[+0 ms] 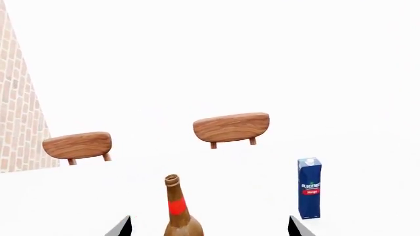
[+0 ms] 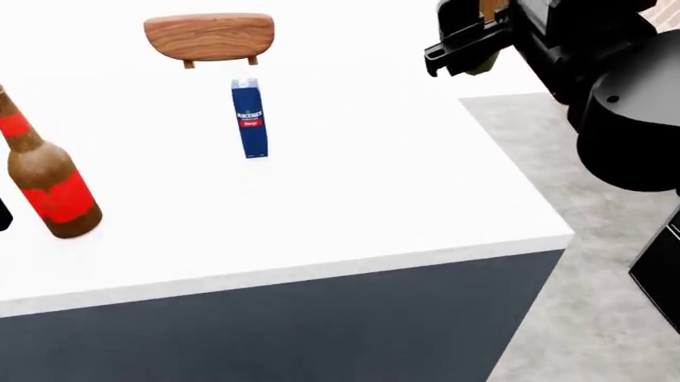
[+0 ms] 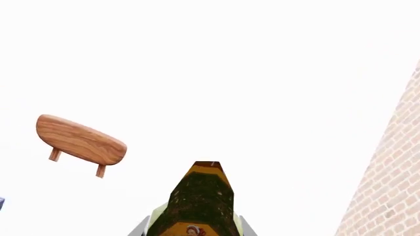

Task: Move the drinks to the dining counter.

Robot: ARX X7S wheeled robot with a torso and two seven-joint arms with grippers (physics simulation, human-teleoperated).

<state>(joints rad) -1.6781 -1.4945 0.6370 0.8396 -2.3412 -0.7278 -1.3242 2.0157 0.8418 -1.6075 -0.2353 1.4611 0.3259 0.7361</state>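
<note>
Your left gripper [image 1: 208, 227] shows in the left wrist view only as two dark fingertips [image 1: 121, 227] set well apart, so its jaws stand open. The brown bottle [image 1: 178, 211] stands upright between them, seen at neck and shoulder, with daylight on both sides; no contact shows. In the head view the same bottle [image 2: 44, 179] appears at the left edge of the picture, on the white tabletop [image 2: 351, 191] of the dining counter, near its front edge, red labels on neck and body.

Your right gripper [image 3: 194, 228] holds the olive-green bottle [image 3: 200, 201]. In the right wrist view the grey fingers [image 3: 139, 229] sit tight against both sides of the bottle, with its yellowish label just visible between them and its mouth pointing away from the camera. In the head view the right arm [image 2: 595, 72] is raised at the upper right, over the counter's right end; the gripper is largely hidden there, with a small olive and brown patch showing in it.

Further back, the dark-blue Mango carton [image 2: 250, 119] stands upright on the tabletop, well apart from the brown bottle and to its right.

Beyond the carton, a wooden chair [image 2: 209, 37] stands at the far edge of the counter. The left wrist view shows a second chair [image 1: 77, 146] beside it and a brick wall [image 1: 18, 113] behind.
</note>
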